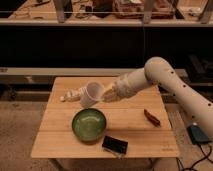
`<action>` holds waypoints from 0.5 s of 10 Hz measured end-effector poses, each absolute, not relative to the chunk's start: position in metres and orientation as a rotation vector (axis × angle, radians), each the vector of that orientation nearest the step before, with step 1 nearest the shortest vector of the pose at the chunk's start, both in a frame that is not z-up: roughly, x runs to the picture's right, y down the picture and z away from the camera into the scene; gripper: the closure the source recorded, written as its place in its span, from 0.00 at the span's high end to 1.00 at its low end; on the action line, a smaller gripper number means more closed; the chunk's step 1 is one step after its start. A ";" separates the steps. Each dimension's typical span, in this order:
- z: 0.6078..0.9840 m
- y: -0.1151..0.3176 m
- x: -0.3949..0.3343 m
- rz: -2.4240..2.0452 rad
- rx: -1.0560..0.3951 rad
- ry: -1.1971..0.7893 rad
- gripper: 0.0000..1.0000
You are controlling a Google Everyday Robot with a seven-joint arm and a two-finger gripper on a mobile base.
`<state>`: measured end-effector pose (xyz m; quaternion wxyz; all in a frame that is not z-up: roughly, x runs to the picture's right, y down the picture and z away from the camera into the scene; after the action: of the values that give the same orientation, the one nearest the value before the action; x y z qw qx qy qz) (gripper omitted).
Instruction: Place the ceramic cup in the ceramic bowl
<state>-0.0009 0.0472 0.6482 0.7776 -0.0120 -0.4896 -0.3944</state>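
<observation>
**Cup held tilted, up and behind the bowl**

gripper (pixel 103 94) clamped on the ceramic cup (pixel 91 94), arm reaching in from the right edge of the wooden table (pixel 150 137); cup hangs in the air over the back-left part of the table, long axis tilted, mouth facing left and forward, base at the gripper; ceramic bowl (pixel 89 125) sits lower, toward the front edge, left of centre, apart from the cup; judged next need: carry forward, then lower; white tube packet (pixel 71 95) toward the back-left corner; black flat rectangle (pixel 115 145) at the front edge just beside the bowl; reddish-brown item (pixel 152 117) near the right edge
</observation>
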 end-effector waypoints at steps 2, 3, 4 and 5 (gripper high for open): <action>0.668 0.090 -0.013 -0.922 -0.143 -1.078 0.14; 0.676 0.102 -0.015 -0.944 -0.189 -1.076 0.14; 0.681 0.109 -0.016 -0.956 -0.219 -1.071 0.14; 0.692 0.117 -0.018 -0.972 -0.263 -1.055 0.14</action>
<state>-0.0178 0.1166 0.6923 0.7457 -0.1203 -0.4821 -0.4439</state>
